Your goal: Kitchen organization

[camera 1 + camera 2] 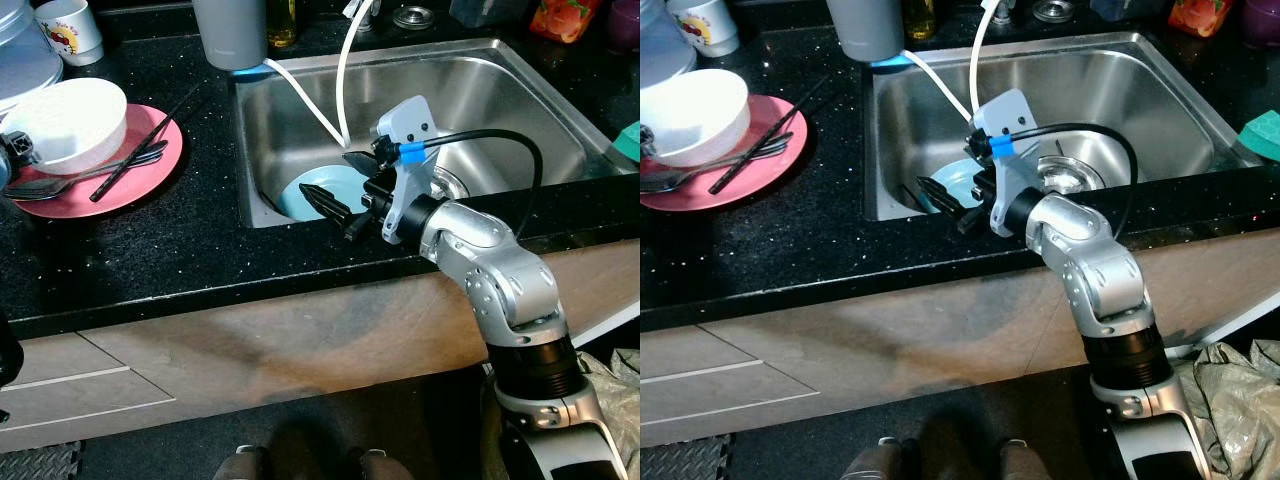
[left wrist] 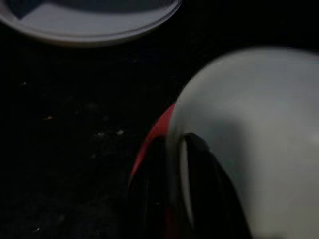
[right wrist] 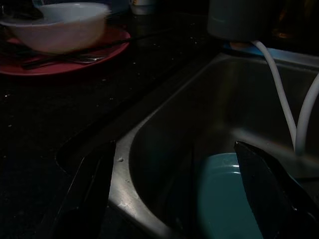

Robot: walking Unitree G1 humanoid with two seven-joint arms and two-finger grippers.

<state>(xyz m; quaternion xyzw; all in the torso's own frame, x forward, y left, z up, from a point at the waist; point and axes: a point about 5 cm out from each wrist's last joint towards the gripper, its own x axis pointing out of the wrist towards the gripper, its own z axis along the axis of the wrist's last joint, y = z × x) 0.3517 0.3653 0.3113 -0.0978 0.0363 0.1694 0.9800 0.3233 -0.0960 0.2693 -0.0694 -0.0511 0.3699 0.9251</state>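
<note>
Black speckled countertop (image 1: 200, 240) with a stainless steel sink (image 1: 500, 100) set into it. In the sink's near left corner lies a light blue plate (image 1: 320, 185), flat on the basin floor beside the drain (image 1: 1065, 172); two white hoses (image 1: 345, 70) hang down into the basin from the back edge. Right gripper (image 1: 343, 187): reaches over the sink's front rim, above the blue plate, jaws spread wide and holding nothing; in the right wrist view its fingers (image 3: 269, 184) stand well apart, the plate between them below. A black cable loops from the wrist housing over the basin. On the counter left of the sink: a pink plate (image 1: 140, 165) bearing a white bowl (image 1: 70, 120), a metal fork (image 1: 70, 182) and black chopsticks (image 1: 145, 140) laid across its rim. Left gripper (image 1: 18, 147): at the far left edge, at the white bowl; in the left wrist view one black finger (image 2: 199, 159) sits inside the bowl's rim and the other outside, pinching the wall, with the pink plate's edge just beside. At the counter's back: a grey cup (image 1: 230, 35) and a white printed mug (image 1: 68, 28).
</note>
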